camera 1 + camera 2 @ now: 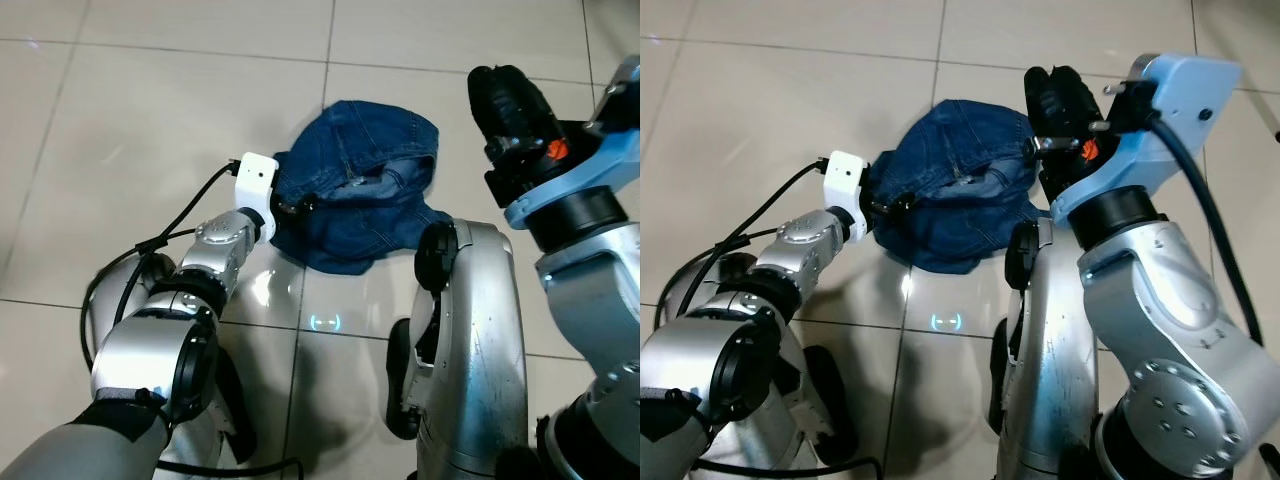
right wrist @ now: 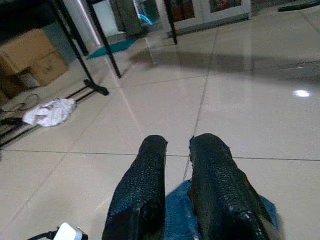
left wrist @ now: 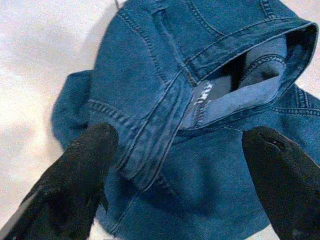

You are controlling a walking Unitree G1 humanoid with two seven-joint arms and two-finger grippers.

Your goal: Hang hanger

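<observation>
A crumpled blue denim garment [image 1: 360, 195] lies in a heap on the pale tiled floor, its waistband and pocket turned up [image 3: 200, 90]. My left gripper [image 1: 293, 207] is stretched down to the heap's left edge. It is open, with one black finger [image 3: 80, 170] on either side of a denim fold and nothing pinched. My right gripper [image 1: 1060, 95] is raised above the garment's right side. Its fingers [image 2: 145, 190] are slightly apart with nothing between them, pointing out over the floor.
Past the right gripper, a black rack's legs [image 2: 95, 75] stand on the floor at the far left, with cardboard boxes [image 2: 30, 60], a white cloth [image 2: 50, 112] and a teal mat [image 2: 112, 48] near them. My silver body [image 1: 465, 340] stands just on the near side of the garment.
</observation>
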